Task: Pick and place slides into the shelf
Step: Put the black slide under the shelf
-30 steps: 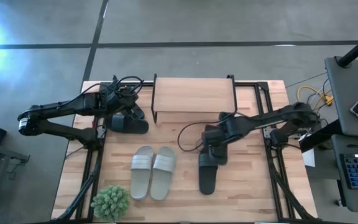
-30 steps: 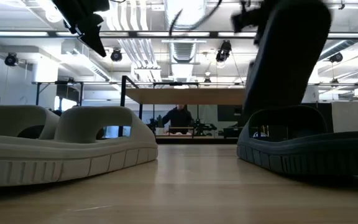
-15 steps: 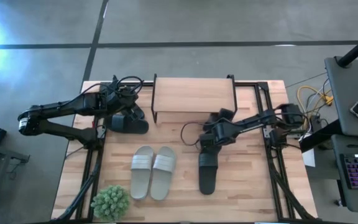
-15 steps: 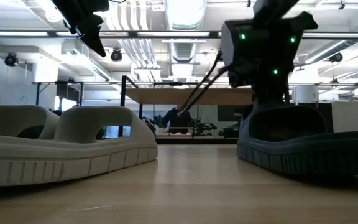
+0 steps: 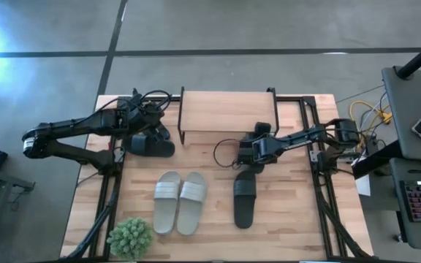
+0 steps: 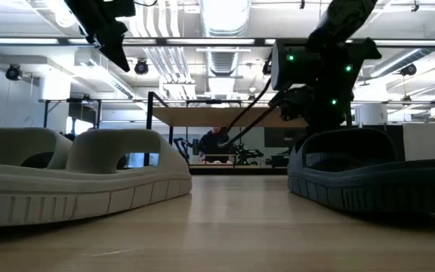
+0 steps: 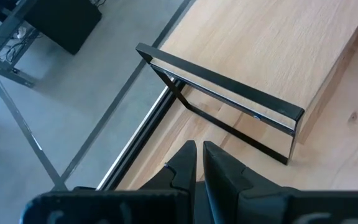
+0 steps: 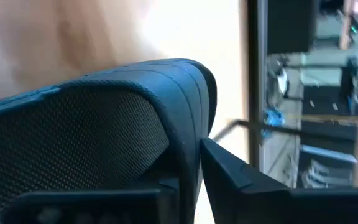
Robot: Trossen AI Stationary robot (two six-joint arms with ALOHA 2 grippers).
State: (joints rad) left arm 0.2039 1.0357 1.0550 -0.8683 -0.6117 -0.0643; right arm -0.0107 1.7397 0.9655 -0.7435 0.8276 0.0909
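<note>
My right gripper (image 5: 254,153) hovers just near of the shelf (image 5: 227,111), shut on a black slide (image 8: 73,118) that fills the right wrist view. A second black slide (image 5: 244,201) lies flat on its sole right below it. Another black slide (image 5: 152,146) lies beside the shelf's left end, with my left gripper (image 5: 154,128) above it, shut and holding nothing (image 7: 197,152). The grey-white pair (image 5: 180,202) lies side by side on the soles near the table's middle. The shelf stands on its black wire frame (image 7: 229,102) at the far edge. My right gripper pinches the black slide at a curved, ribbed edge (image 8: 188,93). One finger (image 8: 229,165) lies on its outer side and the other is hidden behind the slide. Strap or sole, I cannot tell. The slide stands on edge in the hold, up off the table.
A small green plant (image 5: 130,237) stands at the table's near left corner. My right arm's black cable (image 5: 221,157) loops above the table left of my right gripper. A person (image 6: 217,143) shows in the room beyond the table.
My right gripper has carried the black slide from above the lying black slide toward the table's far edge and the shelf, turning as it went. In the low view the held slide has drawn away from close in front of the camera.
</note>
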